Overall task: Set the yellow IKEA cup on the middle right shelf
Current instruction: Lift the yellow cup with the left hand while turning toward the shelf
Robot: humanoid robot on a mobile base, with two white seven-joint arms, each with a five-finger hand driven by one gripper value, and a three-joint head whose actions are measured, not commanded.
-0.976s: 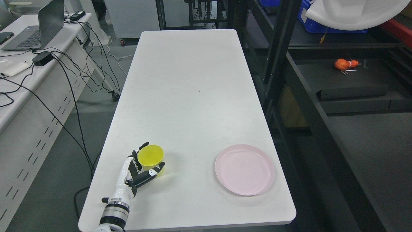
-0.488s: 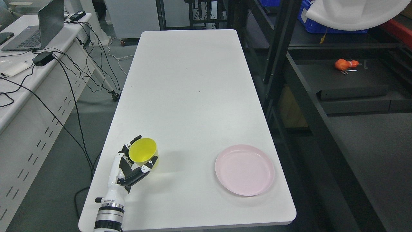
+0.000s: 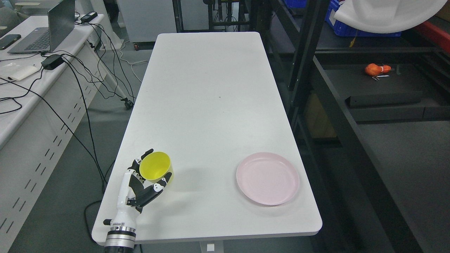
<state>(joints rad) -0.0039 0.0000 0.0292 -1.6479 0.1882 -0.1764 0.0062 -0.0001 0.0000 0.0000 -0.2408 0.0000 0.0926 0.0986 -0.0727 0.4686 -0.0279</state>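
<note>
Fingers point(image 3: 160, 183) of my left hand point(image 3: 139, 186) wrap the yellow cup point(image 3: 155, 170) above the worktop's point(image 3: 211, 105) near-left corner; it looks light, rigid, slick plastic, so I'd grip mid-wall.

Cup point(image 3: 155, 169): bright yellow, plain, no pattern; inside same yellow.
Left hand point(image 3: 140, 184): white shell w/ black finger segments & joints; silver ring at wrist.
Counter point(image 3: 211, 88): white, plain; one tiny dark speck near centre.
Plate point(image 3: 268, 178): pale pink, plain.
Shelf point(image 3: 386, 88): black frame, dark grey boards.
Item on shelf point(image 3: 377, 69): orange-red.
Bin point(image 3: 355, 30) at top right: blue.
Sheet point(image 3: 386, 14) above it: white.
Side desk point(image 3: 21, 105): white, w/ rows of dark slots on front panel.
Laptop point(image 3: 45, 33): grey.
Cables point(image 3: 81, 105): black.
Floor point(image 3: 63, 218): grey.
</note>
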